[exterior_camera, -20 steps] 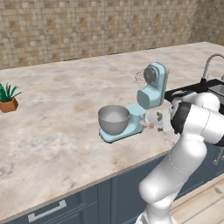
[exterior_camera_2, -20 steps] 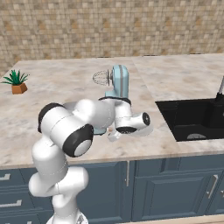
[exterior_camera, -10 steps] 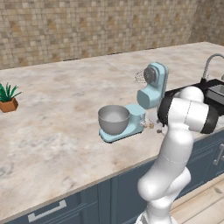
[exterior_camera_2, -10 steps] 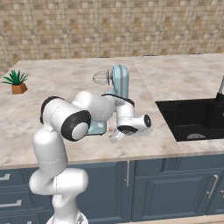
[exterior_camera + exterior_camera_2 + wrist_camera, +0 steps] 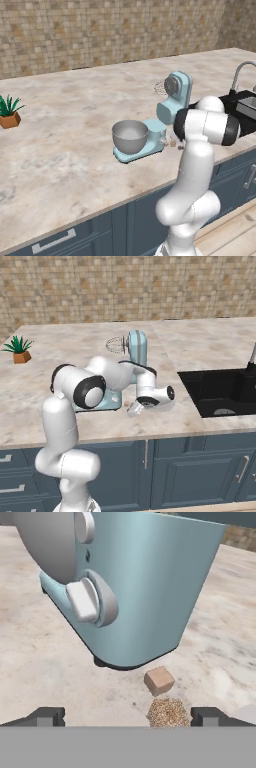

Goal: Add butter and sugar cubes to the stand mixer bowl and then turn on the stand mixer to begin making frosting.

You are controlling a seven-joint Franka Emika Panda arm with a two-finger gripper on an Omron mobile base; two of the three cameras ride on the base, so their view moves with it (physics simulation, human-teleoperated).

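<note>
The gripper (image 5: 127, 716) hangs with jaws spread wide, empty, low over 2 sugar cubes (image 5: 159, 680) lying on the counter (image 5: 45, 672) just beside the stand mixer (image 5: 145, 587) base.

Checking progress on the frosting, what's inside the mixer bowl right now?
The bowl on the mixer looks empty as far as its grey inside shows. Its near wall hides the bottom. Two cubes lie on the counter by the mixer.
</note>
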